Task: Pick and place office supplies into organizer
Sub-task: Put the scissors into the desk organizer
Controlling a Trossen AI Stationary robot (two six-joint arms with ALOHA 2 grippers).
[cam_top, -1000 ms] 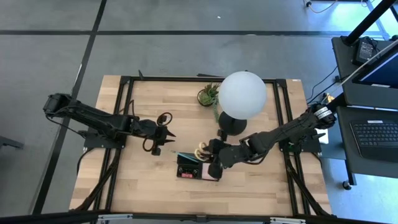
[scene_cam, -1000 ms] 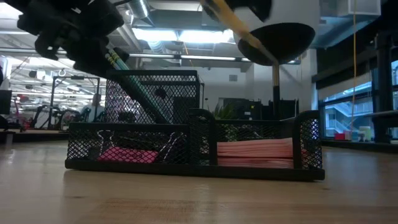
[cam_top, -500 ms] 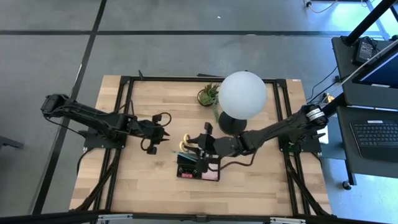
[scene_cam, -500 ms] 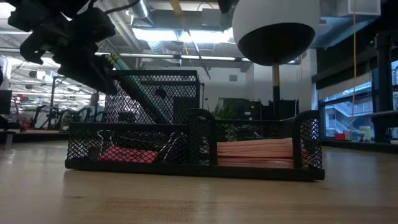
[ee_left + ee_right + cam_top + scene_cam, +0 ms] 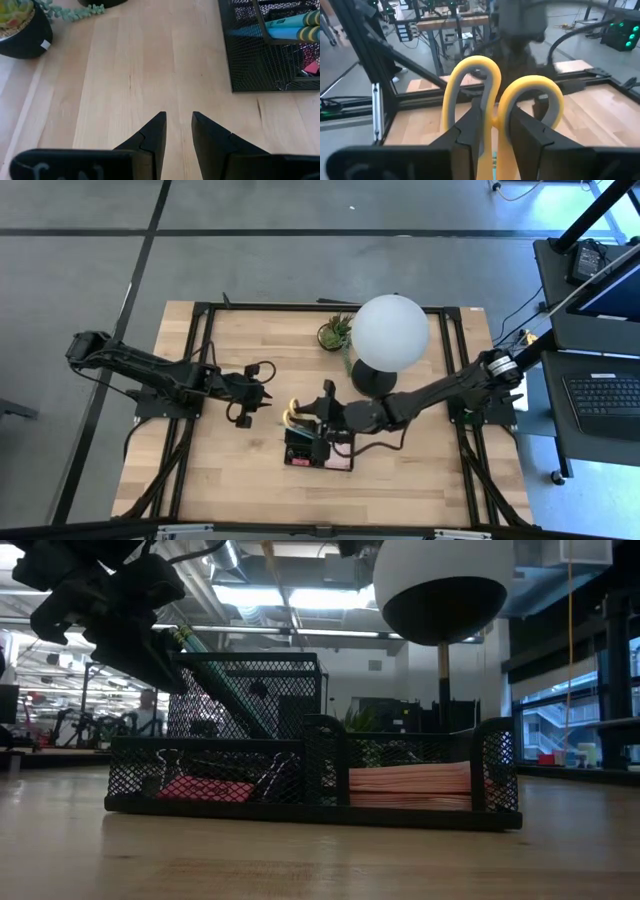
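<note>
Nearest the front edge of the tabletop (image 5: 230,480) sat the organizer (image 5: 318,452), a low black mesh tray. In the low view its front compartments held a pink eraser (image 5: 205,789) on one side and the pink sticky-note pad (image 5: 410,787) on the other, while pale-green pencils (image 5: 215,675) leaned in the taller cup behind.

Just behind the organizer, the right tool (image 5: 322,411) hung over its rear edge, its two fingers pinched together on the yellow-handled scissors (image 5: 500,100); the yellow loops stood up on either side of the fingers.

To the left, well apart from the organizer, the left tool (image 5: 262,398) hovered over bare wood with its fingers (image 5: 152,140) parted by a narrow gap and nothing between them.

Farther back stood the white globe lamp (image 5: 390,332) and the small potted plant (image 5: 335,332).
</note>
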